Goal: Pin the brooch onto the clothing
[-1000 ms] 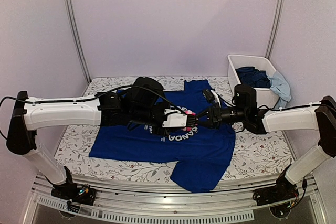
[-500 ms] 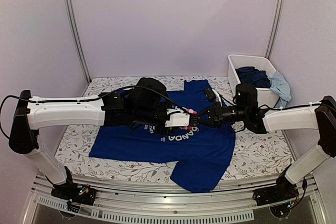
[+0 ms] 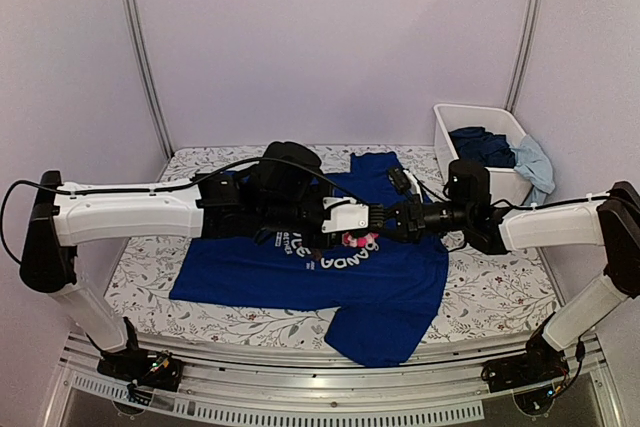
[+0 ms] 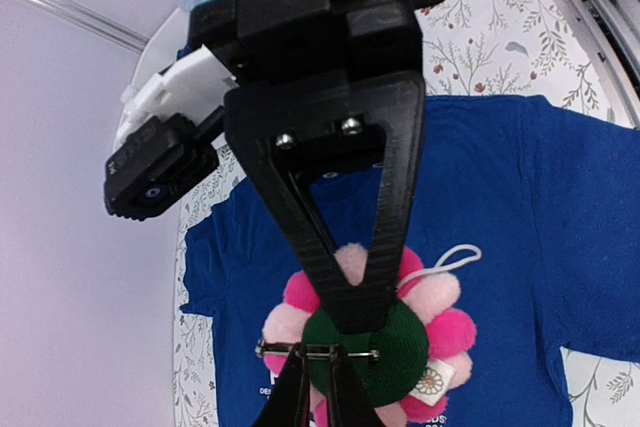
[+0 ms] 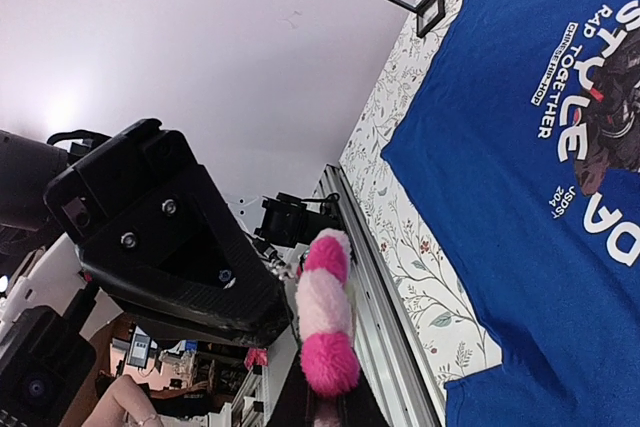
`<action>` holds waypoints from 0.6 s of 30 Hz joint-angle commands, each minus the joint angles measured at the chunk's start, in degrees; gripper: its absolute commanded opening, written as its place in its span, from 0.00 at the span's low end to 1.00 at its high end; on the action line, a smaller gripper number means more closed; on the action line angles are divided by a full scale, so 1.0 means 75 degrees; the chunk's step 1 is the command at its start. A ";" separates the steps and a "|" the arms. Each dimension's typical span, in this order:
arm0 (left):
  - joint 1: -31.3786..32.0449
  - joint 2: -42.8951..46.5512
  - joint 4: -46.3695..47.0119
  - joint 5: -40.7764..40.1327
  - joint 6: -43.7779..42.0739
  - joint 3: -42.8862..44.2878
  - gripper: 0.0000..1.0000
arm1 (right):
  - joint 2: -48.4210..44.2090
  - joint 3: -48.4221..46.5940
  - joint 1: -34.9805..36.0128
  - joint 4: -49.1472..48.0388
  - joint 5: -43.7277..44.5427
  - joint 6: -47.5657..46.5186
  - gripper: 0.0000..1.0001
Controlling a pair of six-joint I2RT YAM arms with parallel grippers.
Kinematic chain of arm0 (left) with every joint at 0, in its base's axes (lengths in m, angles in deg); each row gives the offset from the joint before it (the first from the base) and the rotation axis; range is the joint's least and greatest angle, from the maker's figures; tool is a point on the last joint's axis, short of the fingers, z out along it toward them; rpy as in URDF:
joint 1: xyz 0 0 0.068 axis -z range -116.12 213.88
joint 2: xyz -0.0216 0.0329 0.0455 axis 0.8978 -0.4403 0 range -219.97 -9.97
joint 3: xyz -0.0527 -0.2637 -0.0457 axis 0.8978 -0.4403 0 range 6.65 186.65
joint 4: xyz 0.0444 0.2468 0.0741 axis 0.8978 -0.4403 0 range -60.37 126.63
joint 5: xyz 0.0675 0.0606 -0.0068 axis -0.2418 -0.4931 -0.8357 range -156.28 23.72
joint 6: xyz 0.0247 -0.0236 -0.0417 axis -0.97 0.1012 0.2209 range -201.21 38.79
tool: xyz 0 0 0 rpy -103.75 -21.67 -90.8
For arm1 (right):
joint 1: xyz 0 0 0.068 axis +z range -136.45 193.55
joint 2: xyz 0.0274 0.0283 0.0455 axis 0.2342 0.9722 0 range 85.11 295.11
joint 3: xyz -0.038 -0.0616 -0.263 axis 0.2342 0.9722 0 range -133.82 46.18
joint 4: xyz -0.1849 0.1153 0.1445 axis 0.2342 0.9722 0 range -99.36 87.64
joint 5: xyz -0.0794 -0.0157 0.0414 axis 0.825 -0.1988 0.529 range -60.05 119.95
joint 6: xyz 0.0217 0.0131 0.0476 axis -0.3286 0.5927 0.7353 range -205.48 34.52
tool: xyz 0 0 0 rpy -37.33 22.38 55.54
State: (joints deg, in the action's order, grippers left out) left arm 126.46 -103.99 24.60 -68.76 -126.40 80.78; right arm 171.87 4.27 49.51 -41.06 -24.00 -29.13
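With the brooch [image 4: 436,299] held up between both arms, the step in hand is prob. opening its pin, not yet the pinning. Bottom ctr of the left wrist view, the L gripper [image 4: 317,367] tips look pinched together on the pin bar [image 4: 350,354], though the frame edge cuts them off. Just beyond, the R gripper [image 4: 352,307] is clamped on the green back [image 4: 395,347], fingers in a V. Farthest, across the frame's lower half, the clothing [image 4: 560,247] lies flat, well apart from the brooch. Next: free the pin w/o dropping it, then lower to fabric.
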 commanded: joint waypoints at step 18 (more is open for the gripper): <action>0.0217 0.0625 -0.1069 0.1394 0.1167 0.0360 0.22 | -0.0229 0.0033 0.0026 0.0686 0.0001 -0.0601 0.00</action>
State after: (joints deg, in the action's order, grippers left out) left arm 126.55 -103.27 21.65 -64.78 -123.30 81.54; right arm 171.81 4.27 49.53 -37.85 -24.64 -31.88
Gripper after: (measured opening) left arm 0.195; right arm 0.033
